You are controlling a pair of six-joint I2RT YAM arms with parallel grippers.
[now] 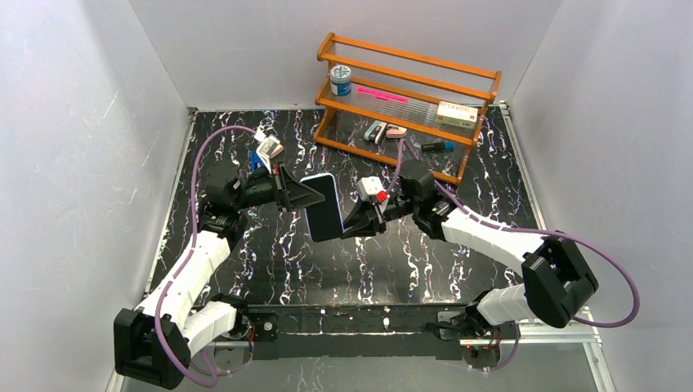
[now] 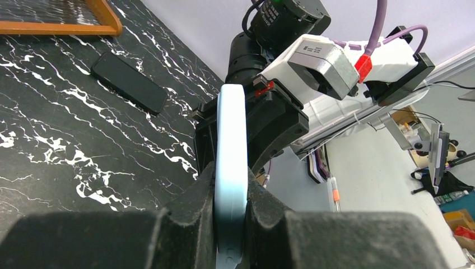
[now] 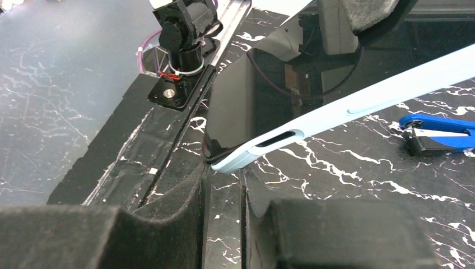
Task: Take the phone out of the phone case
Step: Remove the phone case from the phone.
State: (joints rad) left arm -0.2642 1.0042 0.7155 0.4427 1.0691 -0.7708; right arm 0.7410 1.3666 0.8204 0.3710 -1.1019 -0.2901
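Note:
The phone, in a light-blue case [image 1: 324, 206], hangs in the air over the middle of the table. My left gripper [image 1: 304, 196] is shut on the case's left edge; the left wrist view shows the blue edge [image 2: 231, 140] pinched between my fingers [image 2: 196, 207]. My right gripper [image 1: 350, 229] is at the lower right corner. In the right wrist view its fingertips [image 3: 204, 171] are nearly together around the case's corner [image 3: 235, 159]. The dark phone screen [image 3: 232, 112] shows inside the case [image 3: 358, 106], its corner slightly lifted out of the rim.
A wooden rack [image 1: 409, 98] with small items stands at the back. A blue and black tool [image 3: 431, 137] lies on the table beyond the phone. A flat black slab [image 2: 129, 82] lies near the rack. White walls enclose three sides.

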